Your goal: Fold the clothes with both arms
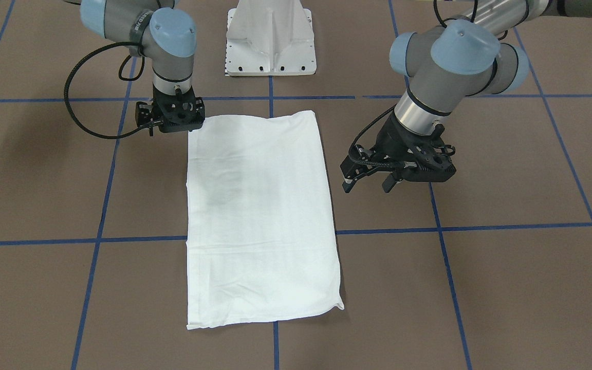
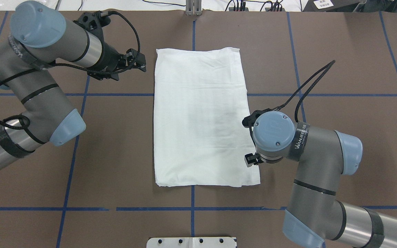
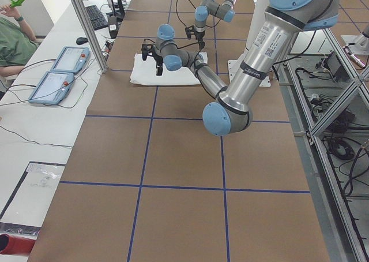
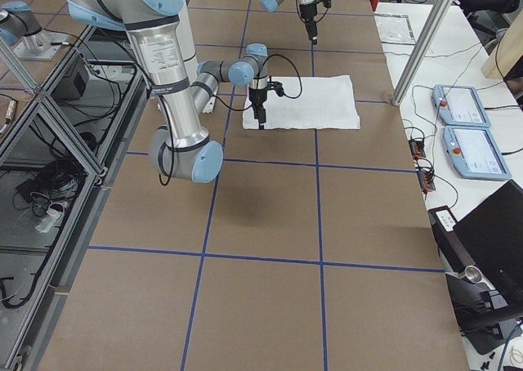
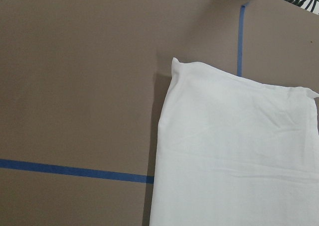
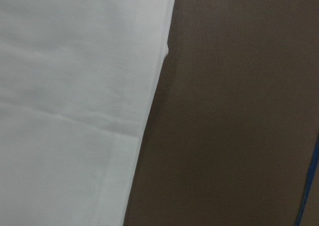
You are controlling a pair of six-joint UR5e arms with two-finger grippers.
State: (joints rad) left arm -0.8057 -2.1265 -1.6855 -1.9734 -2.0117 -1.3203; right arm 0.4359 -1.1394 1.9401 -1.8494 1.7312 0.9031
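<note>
The white T-shirt [image 2: 198, 117] lies flat mid-table [image 2: 115, 144], folded into 1 long rectangle. The left gripper [image 1: 367, 186] hangs just off its far corner, its 2 fingers spread wide and empty, while the right gripper [image 1: 175, 121] points down at the opposite long edge near the robot's end; its fingers are spread wide and empty too. My worry is a pinch that catches only the top layer, or 2 uneven grabs, so the stack peels open or skews when lifted.

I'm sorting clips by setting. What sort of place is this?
Probably a robotics lab workcell: the left arm and right arm stand at a table gridded with blue tape, with teach pendants on a side bench.
</note>
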